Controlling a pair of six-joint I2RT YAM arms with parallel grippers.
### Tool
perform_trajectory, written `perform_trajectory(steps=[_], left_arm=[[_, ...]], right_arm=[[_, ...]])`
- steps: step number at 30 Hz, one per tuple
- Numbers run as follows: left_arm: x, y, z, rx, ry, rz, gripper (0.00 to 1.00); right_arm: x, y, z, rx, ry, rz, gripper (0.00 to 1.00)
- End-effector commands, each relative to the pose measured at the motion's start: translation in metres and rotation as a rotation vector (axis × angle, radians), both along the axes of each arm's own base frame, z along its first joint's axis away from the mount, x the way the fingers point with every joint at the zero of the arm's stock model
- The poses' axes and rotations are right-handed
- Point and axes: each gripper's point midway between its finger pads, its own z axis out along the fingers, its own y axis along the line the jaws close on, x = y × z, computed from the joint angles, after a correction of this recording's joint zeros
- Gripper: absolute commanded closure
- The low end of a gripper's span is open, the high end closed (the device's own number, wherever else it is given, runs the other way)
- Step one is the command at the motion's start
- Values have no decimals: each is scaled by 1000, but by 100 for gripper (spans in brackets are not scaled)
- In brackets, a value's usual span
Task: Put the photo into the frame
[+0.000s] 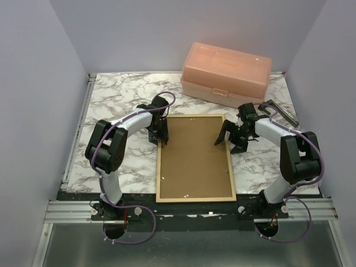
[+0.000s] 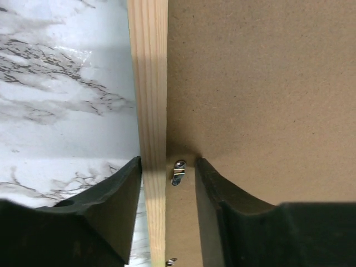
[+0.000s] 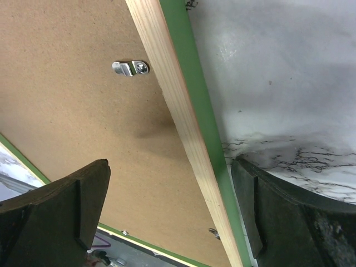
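Observation:
The frame (image 1: 194,198) lies face down in the middle of the table, pale wood back up, with the brown backing panel (image 1: 194,158) set inside it. The photo does not show in any view. My left gripper (image 1: 161,139) stands over the frame's left rail (image 2: 149,83). Its jaws (image 2: 168,161) are partly apart, one finger outside the rail and the other on the panel beyond a small metal clip (image 2: 178,172). My right gripper (image 1: 229,146) is wide open astride the right rail (image 3: 178,111), whose green edge shows. Nothing is clamped in either.
A peach plastic box (image 1: 225,72) stands at the back right of the marble table (image 1: 111,94). A dark metal tool (image 1: 278,111) lies behind the right arm. Another clip (image 3: 130,68) sits on the panel near the right rail. Grey walls close in three sides.

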Motion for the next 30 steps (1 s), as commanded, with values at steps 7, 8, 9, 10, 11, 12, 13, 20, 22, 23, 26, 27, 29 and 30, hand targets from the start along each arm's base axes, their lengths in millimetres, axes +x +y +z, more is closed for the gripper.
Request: perform_trajectory(steps=[7,8,9,10,11,12,13,20,22,23,26,27,29,30], left_arm=[[-6,21,-21,131,2,-13,92],[-6,21,-21,133,0,-14,95],[-7,22,-21,133,-1,-18,99],[-7,22,-21,135,-2,-21,100],[-8,23,-21,139,-2,-24,100],[-8,24,-21,140,-2,-26,100],[-9,25,-22,143,-2,-29,100],[-10,24,-15,133,-18,-41,100],[-10,24,-9,133,-23,-40,82],[-11,24,-6,132,-26,-34,67],[-11,20,4,101,-48,-23,50],[-11,18,7,87,-53,-19,50],[-11,17,10,76,-57,-10,50],[-11,17,10,75,-60,-7,51]], right_arm=[[18,-6,-4,-29,-28,21,0],[21,-7,-3,-34,-32,24,0],[23,-9,-3,-50,-34,29,0],[26,-11,-4,-67,-36,30,0],[29,-14,-3,-86,-41,31,0],[33,-16,-3,-103,-48,31,0],[35,-19,-3,-123,-51,32,0],[47,-25,-3,-167,-62,37,0],[46,-25,-2,-164,-64,39,0],[44,-25,-3,-162,-62,40,0],[41,-24,-1,-154,-65,38,0],[40,-24,0,-152,-67,37,0],[38,-25,1,-153,-70,38,0],[37,-24,1,-150,-69,39,0]])
